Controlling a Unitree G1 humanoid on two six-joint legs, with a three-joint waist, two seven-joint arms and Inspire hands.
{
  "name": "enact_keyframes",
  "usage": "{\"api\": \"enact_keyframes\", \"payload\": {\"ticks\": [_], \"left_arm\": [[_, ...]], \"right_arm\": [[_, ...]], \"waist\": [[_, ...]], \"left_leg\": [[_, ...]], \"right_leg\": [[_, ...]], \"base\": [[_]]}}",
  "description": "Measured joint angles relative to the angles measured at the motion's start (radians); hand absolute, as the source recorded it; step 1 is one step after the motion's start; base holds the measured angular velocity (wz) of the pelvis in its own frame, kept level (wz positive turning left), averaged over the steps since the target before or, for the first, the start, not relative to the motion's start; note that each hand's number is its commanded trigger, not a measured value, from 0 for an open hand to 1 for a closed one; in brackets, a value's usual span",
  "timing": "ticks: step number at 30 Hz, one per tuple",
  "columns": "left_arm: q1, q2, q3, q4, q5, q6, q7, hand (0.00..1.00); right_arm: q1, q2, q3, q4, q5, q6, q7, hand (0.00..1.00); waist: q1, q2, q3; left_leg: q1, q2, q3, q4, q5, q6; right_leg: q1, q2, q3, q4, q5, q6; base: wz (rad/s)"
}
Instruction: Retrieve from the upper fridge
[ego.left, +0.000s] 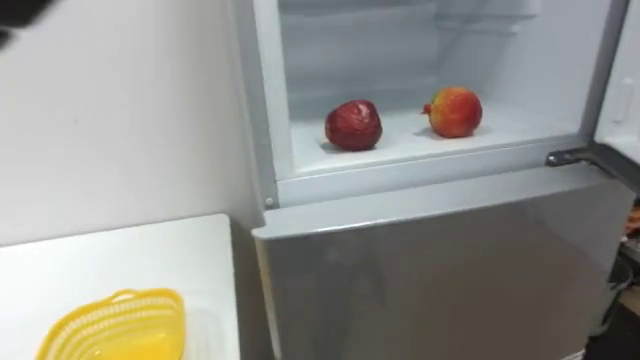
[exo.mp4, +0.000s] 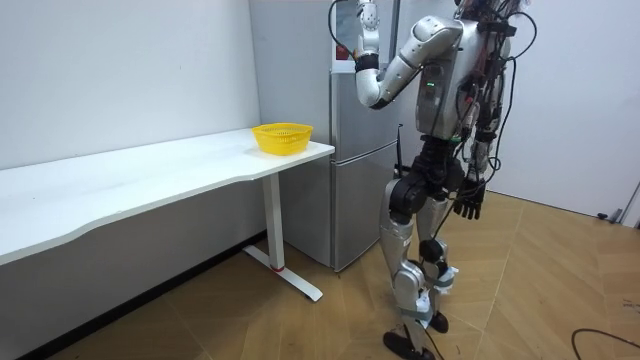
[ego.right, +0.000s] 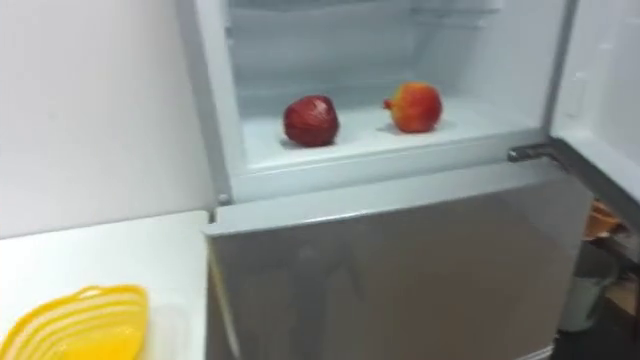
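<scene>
In the fridge, left of the orange fruit, we'd cup the red fruit, probably firm and rollable; left hand unreadable, right hand slack.

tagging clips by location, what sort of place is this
Probably a room set up as a kitchen: a silver fridge, open, with a dark red round fruit inside, beside a white table with a yellow plastic basket.

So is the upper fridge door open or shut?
Open. The eye views look into the upper compartment, a dark red fruit and an orange-red fruit on its shelf; the door stands swung out at right.
</scene>
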Motion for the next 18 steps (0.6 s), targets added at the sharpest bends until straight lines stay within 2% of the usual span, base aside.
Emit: {"api": "enact_keyframes", "payload": {"ticks": [1,2,3,4,5,6,7,8,9,10,11,12,13,15,17,18], "left_arm": [[0.014,0.015,0.033,0.006,0.022,-0.002,0.017,0.0],[0.055,0.044,0.098,0.018,0.042,-0.005,0.049,0.0],[0.104,0.062,0.156,0.032,0.05,-0.012,0.081,0.0],[0.135,0.068,0.186,0.041,0.067,-0.014,0.096,0.0],[0.216,0.075,0.238,0.081,0.1,-0.032,0.123,0.0],[0.297,0.076,0.277,0.141,0.115,-0.043,0.147,0.0],[0.345,0.077,0.288,0.181,0.116,-0.046,0.16,0.0],[0.444,0.076,0.304,0.266,0.112,-0.043,0.18,0.0],[0.548,0.066,0.3,0.348,0.1,-0.027,0.193,0.0],[0.604,0.054,0.294,0.39,0.101,-0.02,0.199,0.0],[0.694,0.022,0.273,0.472,0.101,-0.004,0.2,0.0],[0.762,-0.025,0.251,0.544,0.101,0.011,0.199,0.0],[0.79,-0.051,0.239,0.586,0.101,0.011,0.202,0.0],[0.862,-0.128,0.175,0.786,0.103,0.037,0.223,0.0],[0.893,-0.163,0.142,0.931,0.107,0.053,0.227,0.0],[0.909,-0.179,0.126,1.033,0.123,0.055,0.225,0.0]], "right_arm": [[0.009,0.0,-0.002,-0.002,-0.009,0.0,0.0,0.0],[0.022,0.002,-0.011,-0.012,-0.019,0.0,0.0,0.0],[0.037,0.006,-0.03,-0.03,-0.027,0.0,0.0,0.0],[0.042,0.008,-0.04,-0.033,-0.026,-0.001,0.0,0.0],[0.051,0.01,-0.066,-0.039,-0.027,0.0,-0.001,0.0],[0.057,0.008,-0.083,-0.04,-0.026,0.0,-0.002,0.0],[0.058,0.007,-0.087,-0.041,-0.024,0.0,-0.003,0.0],[0.059,0.003,-0.09,-0.043,-0.023,0.001,-0.004,0.0],[0.059,-0.001,-0.092,-0.056,-0.019,0.004,-0.003,0.0],[0.058,-0.004,-0.091,-0.064,-0.018,0.006,-0.002,0.0],[0.056,-0.008,-0.088,-0.072,-0.017,0.01,-0.002,0.0],[0.056,-0.008,-0.082,-0.075,-0.014,0.014,-0.002,0.0],[0.056,-0.008,-0.073,-0.075,-0.01,0.019,-0.002,0.0],[0.06,-0.003,-0.053,-0.075,0.011,0.036,0.001,0.0],[0.061,-0.003,-0.039,-0.073,0.03,0.046,0.006,0.0],[0.056,-0.003,-0.044,-0.073,0.023,0.051,0.007,0.0]], "waist": [[0.014,0.003,-0.0012],[0.038,0.008,-0.0033],[0.055,0.012,-0.0001],[0.059,0.017,0.0011],[0.069,0.013,0.0063],[0.079,0.018,0.0059],[0.081,0.021,0.0071],[0.084,0.03,0.0056],[0.093,0.039,0.0058],[0.094,0.042,0.0054],[0.092,0.049,0.0058],[0.096,0.049,0.0051],[0.095,0.051,0.0037],[0.101,0.04,0.0007],[0.113,0.029,-0.0019],[0.108,0.018,0.0005]], "left_leg": [[0.0,0.0,0.0,0.0,0.0,0.0],[-0.001,0.0,-0.001,0.002,0.0,0.0],[-0.002,-0.003,-0.015,0.003,0.0,0.0],[-0.002,-0.004,-0.026,0.004,0.0,0.0],[-0.002,-0.007,-0.034,0.008,0.0,0.0],[-0.005,-0.012,-0.049,0.014,0.0,0.0],[-0.007,-0.014,-0.06,0.017,0.0,0.0],[-0.012,-0.017,-0.071,0.02,0.0,0.0],[-0.019,-0.02,-0.083,0.023,0.0,0.001],[-0.024,-0.021,-0.085,0.025,0.0,0.001],[-0.036,-0.023,-0.098,0.027,0.0,0.001],[-0.043,-0.026,-0.109,0.026,0.001,0.003],[-0.044,-0.026,-0.111,0.025,0.001,0.003],[-0.047,-0.032,-0.134,0.025,0.002,0.004],[-0.047,-0.032,-0.142,0.023,0.002,0.004],[-0.046,-0.032,-0.149,0.021,0.002,0.004]], "right_leg": [[0.0,0.0,-0.002,0.0,0.0,0.0],[0.001,0.0,-0.006,0.0,0.0,0.0],[0.008,-0.002,-0.018,-0.003,0.0,0.0],[0.012,-0.005,-0.025,-0.003,-0.001,0.001],[0.015,-0.014,-0.032,-0.001,-0.007,0.003],[0.018,-0.017,-0.039,0.0,-0.01,0.006],[0.021,-0.018,-0.045,-0.001,-0.011,0.007],[0.024,-0.017,-0.056,-0.003,-0.013,0.008],[0.02,-0.019,-0.057,-0.001,-0.014,0.01],[0.015,-0.024,-0.06,0.0,-0.014,0.01],[0.009,-0.031,-0.075,0.001,-0.015,0.011],[0.001,-0.034,-0.081,0.004,-0.016,0.011],[-0.001,-0.034,-0.083,0.006,-0.017,0.011],[0.0,-0.041,-0.103,0.016,-0.028,0.012],[0.0,-0.04,-0.103,0.016,-0.031,0.011],[0.005,-0.04,-0.107,0.014,-0.031,0.011]], "base": [[0.14],[0.12],[0.23],[0.32],[0.3],[0.28],[0.32],[0.29],[0.21],[0.15],[0.16],[0.16],[0.17],[0.24],[0.14],[0.11]]}}
